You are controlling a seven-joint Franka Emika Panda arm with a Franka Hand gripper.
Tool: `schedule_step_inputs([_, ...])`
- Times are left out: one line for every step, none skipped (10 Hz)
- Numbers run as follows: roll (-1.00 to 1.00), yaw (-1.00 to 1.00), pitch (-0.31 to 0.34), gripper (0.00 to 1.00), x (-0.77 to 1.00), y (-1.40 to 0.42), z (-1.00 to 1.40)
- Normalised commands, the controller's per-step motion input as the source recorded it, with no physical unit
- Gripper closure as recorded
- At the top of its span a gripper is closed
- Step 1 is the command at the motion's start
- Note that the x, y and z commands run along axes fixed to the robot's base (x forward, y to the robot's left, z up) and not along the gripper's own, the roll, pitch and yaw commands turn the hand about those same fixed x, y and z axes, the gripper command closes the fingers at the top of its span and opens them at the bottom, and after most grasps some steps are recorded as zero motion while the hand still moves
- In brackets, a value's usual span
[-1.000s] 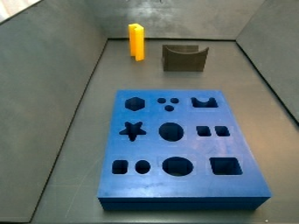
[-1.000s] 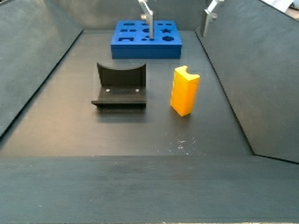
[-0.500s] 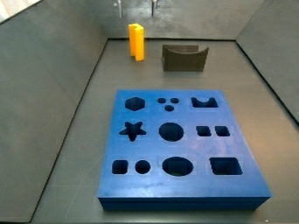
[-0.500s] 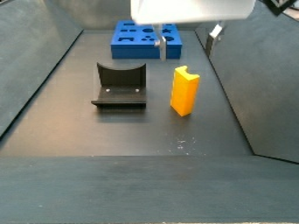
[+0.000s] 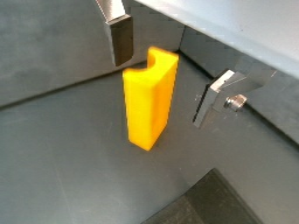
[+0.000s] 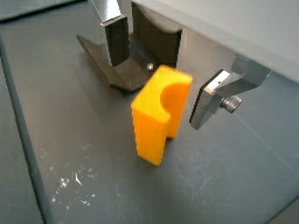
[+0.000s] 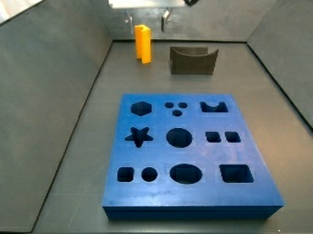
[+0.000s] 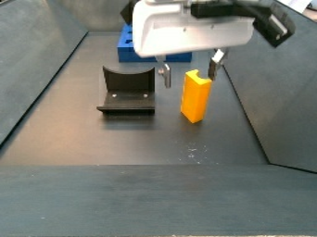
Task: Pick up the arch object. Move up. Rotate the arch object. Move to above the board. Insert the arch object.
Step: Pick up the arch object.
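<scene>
Hand [image 8: 188, 67] lower now, released, straddling arch object [image 8: 196, 96]; fixture [image 8: 126, 90] beside.

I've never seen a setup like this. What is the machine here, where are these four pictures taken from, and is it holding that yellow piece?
It is a robot arm ending in a gripper: two flat silver fingers with dark pads. Two pictures come from cameras on the arm's wrist, looking down past the fingers. Two come from cameras fixed beside the table. On the dark floor stand the arch object, a small upright yellow-orange block, a dark L-shaped fixture that belongs to the rig, and the board, a thick blue slab with cut-out holes shaped as a star, hexagon, circles and squares. Nothing is held: in both wrist views the fingers stand open on either side of the block, not touching it.
</scene>
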Motion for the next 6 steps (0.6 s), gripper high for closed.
schedule_step_inputs([-0.07, 0.03, 0.029, 0.0, 0.1, 0.04, -0.99])
schedule_step_inputs([-0.05, 0.0, -0.037, 0.0, -0.11, 0.0, -0.67])
schedule_step_inputs([-0.09, 0.03, -0.177, 0.0, -0.19, 0.0, -0.21])
schedule_step_inputs([-0.01, 0.0, -0.037, 0.0, 0.0, -0.01, -0.11])
schedule_step_inputs([0.0, 0.0, 0.0, 0.0, 0.0, 0.0, 0.0])
schedule_step_inputs([0.0, 0.0, 0.0, 1.0, 0.0, 0.0, 0.0])
